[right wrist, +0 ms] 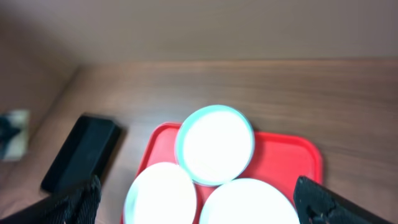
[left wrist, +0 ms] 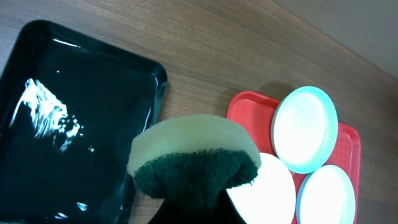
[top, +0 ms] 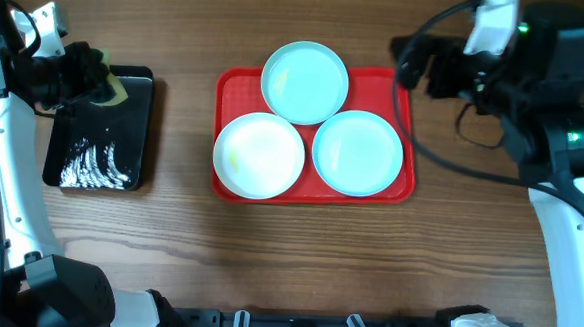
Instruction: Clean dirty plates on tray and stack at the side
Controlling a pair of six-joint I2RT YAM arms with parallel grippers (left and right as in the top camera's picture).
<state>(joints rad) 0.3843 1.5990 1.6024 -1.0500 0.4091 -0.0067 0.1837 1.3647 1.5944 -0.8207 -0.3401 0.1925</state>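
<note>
Plainly we are early in the job. Our left claw [top: 98, 77] is clamped on a yellow-and-green sponge [left wrist: 193, 155] and hovers over the 12 o'clock end of the wet black tray [top: 134, 125]. That tray lies at 9 o'clock from the red tray [top: 231, 90], well apart from it.

All three plates sit on the red tray, in the middle of the table [top: 167, 257]. One turquoise plate [top: 304, 81] is at 12 o'clock, overhanging the rim; the white plate [top: 259, 155] is at 8 o'clock and the second turquoise plate [top: 358, 152] at 4 o'clock. They are packed close together, and none is stacked at the side yet. A faint yellowish smear seems to show on the white plate; the others are too pale for us to judge.

Our right claw [top: 414, 65] is moving fast at 2 o'clock from the red tray, its fingers [right wrist: 71, 202] spread wide and holding nothing.

We judge the step in hand to be picking up the first plate. The next move calls for the left arm to stay over the black tray with the sponge while the right claw reaches for the turquoise plate at 12 o'clock. The right claw should grip the rim to pick the plate up.
</note>
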